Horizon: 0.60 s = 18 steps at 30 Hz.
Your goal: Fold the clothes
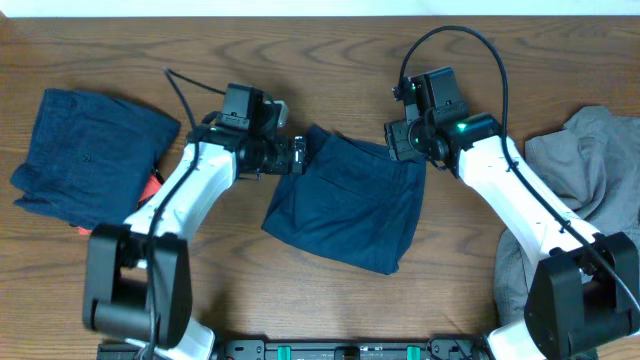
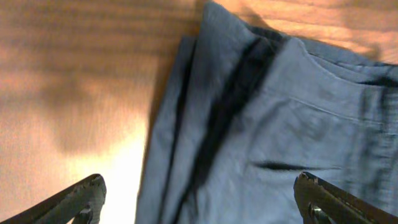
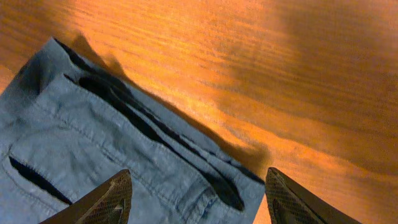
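Shorts between left gripper, right gripper, left wide, right part open, both empty; navy pile left, grey heap right.

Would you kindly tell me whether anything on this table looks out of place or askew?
The blue garment in the middle lies at a slant, and an orange-red item pokes out from under the folded navy pile on the left. The grey garment on the right is a crumpled heap.
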{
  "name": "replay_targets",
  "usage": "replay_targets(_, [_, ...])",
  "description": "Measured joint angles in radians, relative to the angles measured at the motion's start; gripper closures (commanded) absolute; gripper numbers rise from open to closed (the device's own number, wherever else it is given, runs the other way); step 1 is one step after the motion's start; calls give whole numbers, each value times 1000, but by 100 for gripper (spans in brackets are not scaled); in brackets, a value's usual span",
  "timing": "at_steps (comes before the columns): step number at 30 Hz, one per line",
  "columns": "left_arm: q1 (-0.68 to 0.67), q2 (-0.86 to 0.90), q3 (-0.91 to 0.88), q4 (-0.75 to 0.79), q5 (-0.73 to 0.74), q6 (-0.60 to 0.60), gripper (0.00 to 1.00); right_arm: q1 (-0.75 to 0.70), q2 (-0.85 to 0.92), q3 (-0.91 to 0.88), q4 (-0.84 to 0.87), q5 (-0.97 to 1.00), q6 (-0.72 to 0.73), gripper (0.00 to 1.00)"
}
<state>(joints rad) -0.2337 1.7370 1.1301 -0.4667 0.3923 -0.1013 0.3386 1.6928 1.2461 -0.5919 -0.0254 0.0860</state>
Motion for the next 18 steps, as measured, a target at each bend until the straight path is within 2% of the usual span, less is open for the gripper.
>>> replay_targets(5, [0,126,0,73,34,78,2,0,0,0,-33,0,1,32])
replay_targets(10, [-3,183,5,93,201,111,0,0,0,0,-36,0,1,32])
replay_targets(11, [-8,188,8,90,239,114,5,0,0,0,-37,0,1,32])
replay_targets(13, [-23,197,10,74,288,117,18,0,0,0,-37,2,1,32])
replay_targets(15, [-44,209,10,68,316,124,49,0,0,0,-37,5,1,32])
replay_targets(16, [-52,217,9,68,322,126,75,0,0,0,-36,7,1,32])
replay_targets(17, [-60,225,9,68,330,127,89,0,0,0,-37,8,1,32])
replay_targets(18, [-66,233,9,70,337,127,94,0,0,0,-36,8,1,32])
